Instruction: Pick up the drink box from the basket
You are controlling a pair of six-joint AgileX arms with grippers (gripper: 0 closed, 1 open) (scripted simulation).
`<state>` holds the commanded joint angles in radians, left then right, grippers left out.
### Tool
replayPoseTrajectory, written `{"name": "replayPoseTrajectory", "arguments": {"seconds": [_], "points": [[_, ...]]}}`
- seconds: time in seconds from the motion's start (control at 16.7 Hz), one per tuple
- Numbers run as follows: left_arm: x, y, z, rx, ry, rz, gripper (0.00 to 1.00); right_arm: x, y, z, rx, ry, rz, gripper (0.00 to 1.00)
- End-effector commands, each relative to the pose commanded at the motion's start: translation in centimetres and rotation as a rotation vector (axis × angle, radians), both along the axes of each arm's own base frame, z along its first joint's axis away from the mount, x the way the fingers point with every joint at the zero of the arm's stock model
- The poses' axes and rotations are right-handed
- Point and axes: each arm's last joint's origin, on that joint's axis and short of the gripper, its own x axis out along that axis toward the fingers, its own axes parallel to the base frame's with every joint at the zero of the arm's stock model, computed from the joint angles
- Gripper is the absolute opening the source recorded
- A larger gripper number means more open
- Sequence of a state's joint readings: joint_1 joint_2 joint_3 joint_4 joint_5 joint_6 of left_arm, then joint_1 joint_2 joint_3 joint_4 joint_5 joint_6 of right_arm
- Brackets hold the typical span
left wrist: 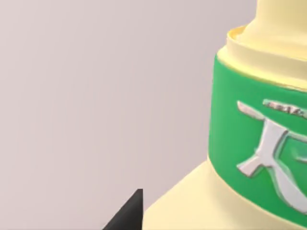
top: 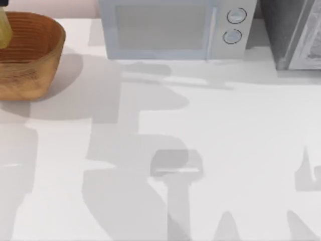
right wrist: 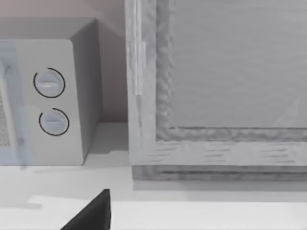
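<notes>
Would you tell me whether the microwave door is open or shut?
Shut: in the top view the microwave door lies flush with its front, beside the two knobs.

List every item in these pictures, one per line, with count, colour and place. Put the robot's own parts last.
basket: one, orange-brown, ribbed, far left of the table.
drink box: one, pale yellow with a green band and whitish print, close before the left wrist camera; in the top view a pale yellow sliver at the left edge over the basket.
microwave: one, light grey, two round knobs, back centre.
grey cabinet: one, grey, back right.
table: one, white.
left gripper: dark fingertip beside the drink box.
right gripper: dark fingertip above the table.
</notes>
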<state>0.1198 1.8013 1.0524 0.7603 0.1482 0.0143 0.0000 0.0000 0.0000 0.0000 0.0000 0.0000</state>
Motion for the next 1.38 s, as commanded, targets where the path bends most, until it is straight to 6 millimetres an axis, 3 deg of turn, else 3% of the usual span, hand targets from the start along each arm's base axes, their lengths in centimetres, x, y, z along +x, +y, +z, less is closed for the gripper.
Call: {"name": "replayPoseTrajectory", "arguments": {"seconds": [0.18,0.36,0.84,1.08,1.38], "points": [[-0.4,0.0,3.2,0.001,-0.001,0.000,0.00,0.0,0.0,0.0,0.000,0.000,0.000,1.00],[-0.8,-0.1,5.0,0.001,-0.001,0.001,0.00,0.0,0.0,0.0,0.000,0.000,0.000,1.00],[-1.7,-0.3,4.8,-0.003,0.020,0.001,0.00,0.0,0.0,0.0,0.000,0.000,0.000,1.00],[-6.1,-1.3,6.2,-0.009,0.028,-0.002,0.00,0.0,0.0,0.0,0.000,0.000,0.000,1.00],[-16.3,-3.2,7.4,-0.004,-0.020,-0.006,0.00,0.0,0.0,0.0,0.000,0.000,0.000,1.00]]}}
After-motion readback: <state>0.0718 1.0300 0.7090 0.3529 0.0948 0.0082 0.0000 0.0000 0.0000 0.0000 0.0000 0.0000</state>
